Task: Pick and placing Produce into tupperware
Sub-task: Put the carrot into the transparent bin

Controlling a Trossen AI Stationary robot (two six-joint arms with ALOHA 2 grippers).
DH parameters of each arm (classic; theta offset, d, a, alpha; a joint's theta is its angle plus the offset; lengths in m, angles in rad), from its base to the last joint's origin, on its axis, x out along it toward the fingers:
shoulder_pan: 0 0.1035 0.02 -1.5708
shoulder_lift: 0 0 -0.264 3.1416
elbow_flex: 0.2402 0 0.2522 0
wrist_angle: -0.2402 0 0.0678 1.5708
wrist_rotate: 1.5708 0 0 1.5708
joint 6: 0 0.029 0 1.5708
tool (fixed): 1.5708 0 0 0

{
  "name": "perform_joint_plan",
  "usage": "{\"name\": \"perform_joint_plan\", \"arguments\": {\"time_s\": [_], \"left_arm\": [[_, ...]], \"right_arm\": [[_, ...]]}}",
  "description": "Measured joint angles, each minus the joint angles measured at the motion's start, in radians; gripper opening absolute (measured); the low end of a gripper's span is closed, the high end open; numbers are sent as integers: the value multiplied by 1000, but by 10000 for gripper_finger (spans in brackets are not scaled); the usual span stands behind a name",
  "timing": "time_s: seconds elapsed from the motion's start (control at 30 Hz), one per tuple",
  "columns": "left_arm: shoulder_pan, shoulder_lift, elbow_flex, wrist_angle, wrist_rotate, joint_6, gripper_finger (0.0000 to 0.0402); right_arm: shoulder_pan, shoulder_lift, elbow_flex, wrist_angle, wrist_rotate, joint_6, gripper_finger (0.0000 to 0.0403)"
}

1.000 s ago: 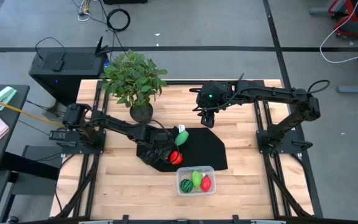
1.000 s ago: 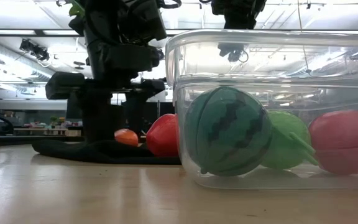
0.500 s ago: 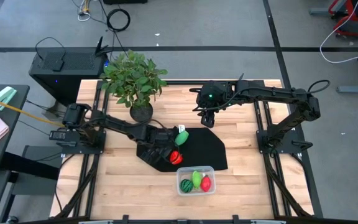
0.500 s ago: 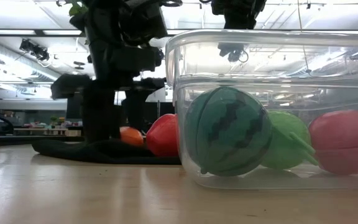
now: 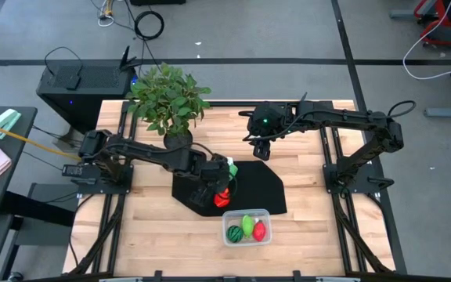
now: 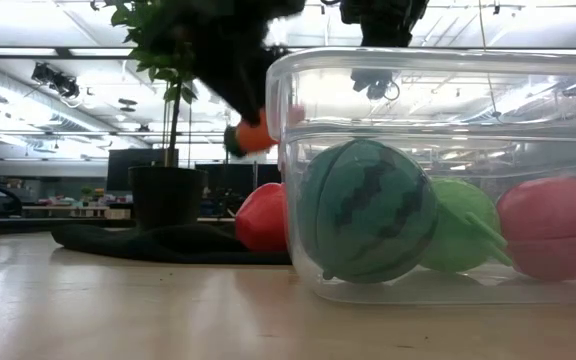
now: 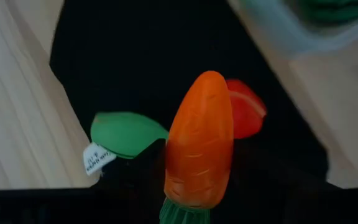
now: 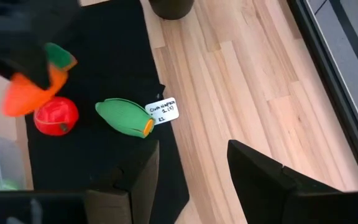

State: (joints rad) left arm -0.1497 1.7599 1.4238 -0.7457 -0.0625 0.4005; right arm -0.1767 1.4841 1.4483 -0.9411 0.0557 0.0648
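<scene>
High view: 1 black mat lies mid-table, and just beside its near edge sits 1 clear tupperware holding 3 produce pieces: 1 striped melon, 1 light green piece, 1 red piece. On the mat lie 1 green corn and 1 red tomato. The left gripper clamps 1 orange carrot above the mat, leafy end between its fingers, tip pointing away. The right gripper hovers with fingers parted, holding nothing, at the mat's far edge.

Orange carrot aloft; red tomato, green corn on mat; three pieces in clear tupperware.
</scene>
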Motion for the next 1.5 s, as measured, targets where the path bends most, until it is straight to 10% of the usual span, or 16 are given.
{"name": "perform_joint_plan", "arguments": {"time_s": [1.5], "left_arm": [[-213,227,148,363,4,-651,177]], "right_arm": [[-3,0,-1,-68,-1,71,197]]}}
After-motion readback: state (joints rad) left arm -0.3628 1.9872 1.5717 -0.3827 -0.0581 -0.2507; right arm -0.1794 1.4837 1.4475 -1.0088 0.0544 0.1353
